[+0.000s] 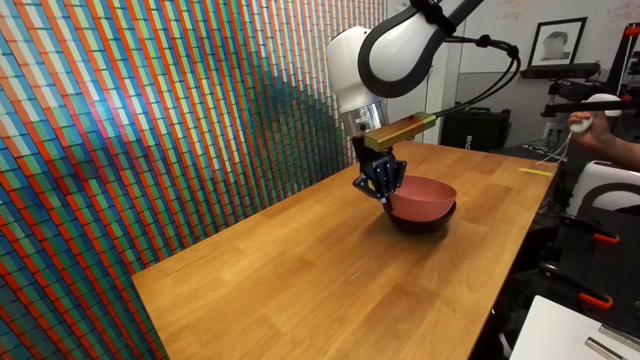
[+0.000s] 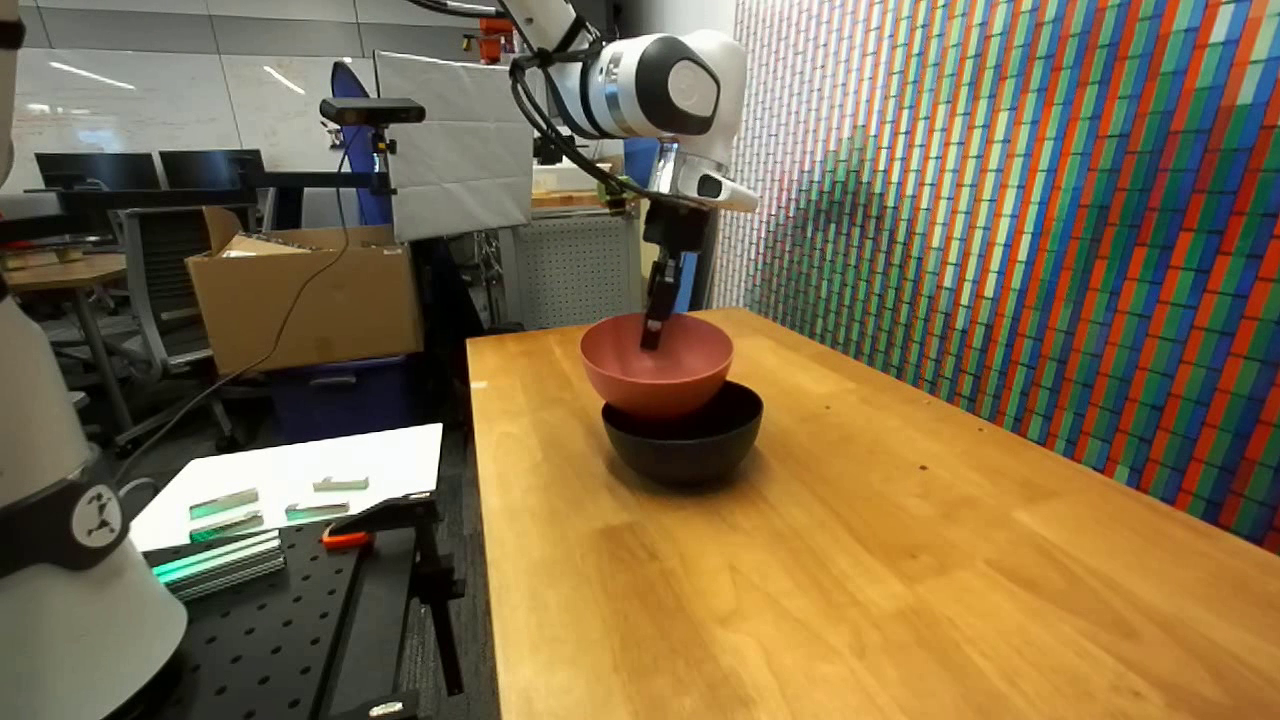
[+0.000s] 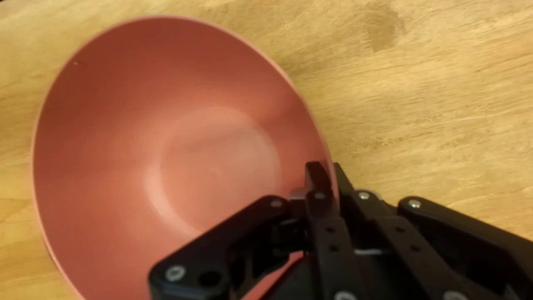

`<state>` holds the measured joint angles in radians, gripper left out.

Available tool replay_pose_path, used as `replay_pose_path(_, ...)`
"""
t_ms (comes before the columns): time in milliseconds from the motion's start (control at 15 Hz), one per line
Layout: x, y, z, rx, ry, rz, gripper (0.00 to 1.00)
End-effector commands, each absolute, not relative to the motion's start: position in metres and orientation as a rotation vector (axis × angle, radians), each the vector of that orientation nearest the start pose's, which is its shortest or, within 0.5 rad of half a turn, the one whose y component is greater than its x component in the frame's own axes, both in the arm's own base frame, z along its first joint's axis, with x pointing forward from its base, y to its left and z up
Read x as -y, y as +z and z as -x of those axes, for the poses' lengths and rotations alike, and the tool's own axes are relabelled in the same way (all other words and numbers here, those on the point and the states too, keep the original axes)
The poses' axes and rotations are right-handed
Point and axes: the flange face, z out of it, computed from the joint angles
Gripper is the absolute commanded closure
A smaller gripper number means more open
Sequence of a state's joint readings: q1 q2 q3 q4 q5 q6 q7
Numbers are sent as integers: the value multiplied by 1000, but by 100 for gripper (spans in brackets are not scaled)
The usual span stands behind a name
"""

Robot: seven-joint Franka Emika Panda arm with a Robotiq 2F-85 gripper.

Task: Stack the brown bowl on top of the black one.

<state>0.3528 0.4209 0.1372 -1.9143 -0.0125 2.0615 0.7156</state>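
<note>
Brown bowl (image 2: 655,380): reddish terracotta, smooth, matte, round and thin-rimmed; in the wrist view its floor is showing as a paler flat disc. Black bowl (image 2: 685,455): smooth, faintly glossy, rounded sides, resting on the wooden bench (image 2: 850,580), whose honey-toned boards are showing grain and darker patches.

The hand (image 3: 327,168), black and jointed, is pinching the brown bowl's rim, fingers almost meeting with only the thin wall between them, one inside, one outside. In the wrist view the pinch is falling between 3 and 4 o'clock on the rim, the linkage blocking the bowl's edge below.

Brown bowl is sitting over the black bowl's mouth, off-centre toward 11 o'clock in an exterior view, covering much of that opening. Cannot tell whether the two are touching.

Around: a wall of small coloured rectangles (image 2: 1030,200) is running along the 2 o'clock side. A cardboard box (image 2: 310,300) is standing between 9 and 10 o'clock, well apart; a white panel (image 2: 390,460) carrying metal pieces (image 2: 222,503) is lying near 9. In an exterior view a yellow strip (image 1: 535,171) is lying on the bench between 2 and 3 o'clock of the bowls, a black hard case (image 1: 475,130) standing beyond at 1.
</note>
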Motion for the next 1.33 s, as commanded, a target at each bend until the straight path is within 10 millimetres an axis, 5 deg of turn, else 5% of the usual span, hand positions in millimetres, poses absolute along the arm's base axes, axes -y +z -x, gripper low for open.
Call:
replay_pose_path(0, -284, 263, -529, -415, 392, 3224, 94)
replay_pose_path(667, -299, 267, -514, -607, 360, 3221, 94)
replay_pose_path(1267, -286, 271, -519, -526, 424, 3213, 93)
